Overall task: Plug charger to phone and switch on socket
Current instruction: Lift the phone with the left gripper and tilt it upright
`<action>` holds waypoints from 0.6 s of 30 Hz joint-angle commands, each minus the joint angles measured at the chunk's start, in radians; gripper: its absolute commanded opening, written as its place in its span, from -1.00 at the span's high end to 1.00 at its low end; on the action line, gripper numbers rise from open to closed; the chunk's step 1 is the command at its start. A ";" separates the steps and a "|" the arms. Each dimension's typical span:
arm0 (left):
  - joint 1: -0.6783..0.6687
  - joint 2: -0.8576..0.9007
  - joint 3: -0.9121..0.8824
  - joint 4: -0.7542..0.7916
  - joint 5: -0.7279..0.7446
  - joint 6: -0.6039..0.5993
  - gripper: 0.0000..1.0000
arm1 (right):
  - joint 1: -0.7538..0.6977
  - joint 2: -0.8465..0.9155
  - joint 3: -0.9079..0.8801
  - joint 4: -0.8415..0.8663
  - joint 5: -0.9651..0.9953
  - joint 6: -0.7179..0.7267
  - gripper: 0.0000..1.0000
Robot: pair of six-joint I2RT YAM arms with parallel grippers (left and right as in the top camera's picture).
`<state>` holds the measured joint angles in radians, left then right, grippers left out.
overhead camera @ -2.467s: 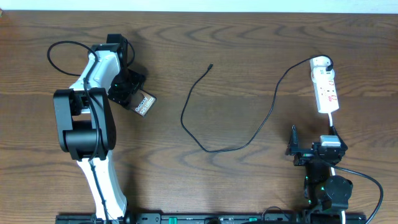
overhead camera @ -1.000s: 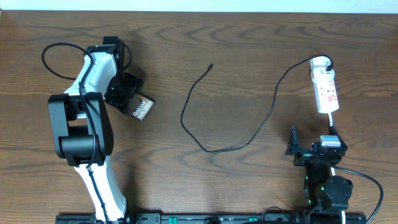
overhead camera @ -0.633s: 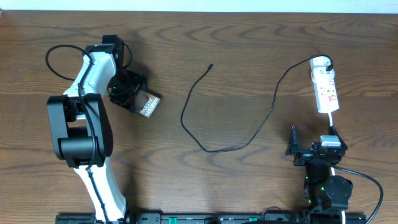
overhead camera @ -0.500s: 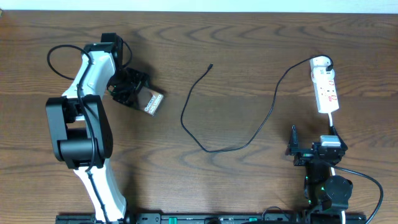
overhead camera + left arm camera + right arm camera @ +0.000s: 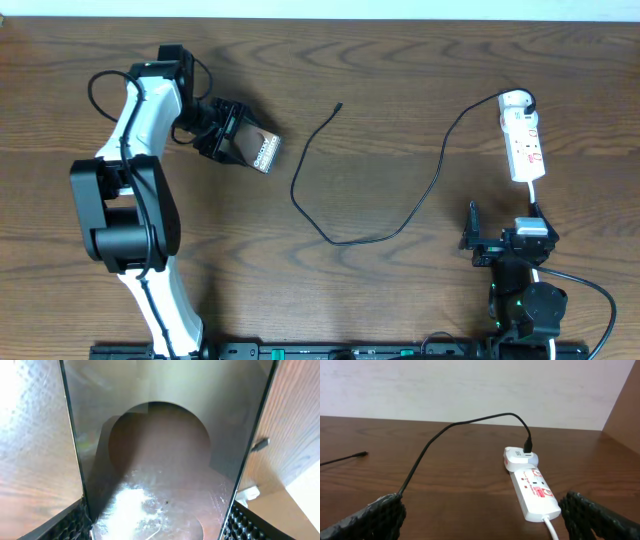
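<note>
While the left claw (image 5: 234, 138) grips one phone (image 5: 263, 152), right claw (image 5: 482, 516) spread wide, one charger (image 5: 294, 190), one socket (image 5: 524, 148).

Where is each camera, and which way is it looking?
Overhead: above the table, facing down; shows left arm, right arm, phone, charger, socket.
Left wrist: on the left arm, facing the gripped phone; jaws at bottom corners.
Right wrist: on the right arm, low, facing the socket; jaws at bottom corners.
Overhead and right wrist share socket and charger.
</note>
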<state>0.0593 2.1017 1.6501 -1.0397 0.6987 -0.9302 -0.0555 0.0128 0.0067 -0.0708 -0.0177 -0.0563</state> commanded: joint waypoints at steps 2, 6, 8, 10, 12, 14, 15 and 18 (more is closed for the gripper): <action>0.053 -0.041 0.035 -0.060 0.092 0.064 0.47 | 0.009 0.000 -0.001 -0.005 0.008 -0.008 -0.99; 0.086 -0.041 0.035 -0.111 0.128 0.117 0.48 | 0.009 0.000 -0.001 -0.005 0.008 -0.008 -0.99; 0.095 -0.041 0.035 -0.135 0.129 0.142 0.48 | 0.009 0.000 -0.001 -0.005 0.008 -0.008 -0.98; 0.097 -0.041 0.035 -0.154 0.129 0.179 0.48 | 0.009 0.000 -0.001 -0.005 0.008 -0.009 -0.99; 0.097 -0.041 0.035 -0.175 0.134 0.209 0.48 | 0.009 0.000 -0.001 -0.005 0.008 -0.008 -0.99; 0.097 -0.041 0.035 -0.190 0.164 0.245 0.48 | 0.009 0.000 -0.001 -0.005 0.008 -0.008 -0.99; 0.097 -0.041 0.035 -0.196 0.181 0.262 0.48 | 0.009 0.000 -0.001 -0.005 0.008 -0.008 -0.99; 0.097 -0.041 0.035 -0.216 0.185 0.281 0.50 | 0.009 0.000 -0.001 -0.005 0.008 -0.008 -0.98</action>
<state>0.1558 2.1017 1.6501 -1.2354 0.8196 -0.7193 -0.0555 0.0128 0.0067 -0.0708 -0.0177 -0.0563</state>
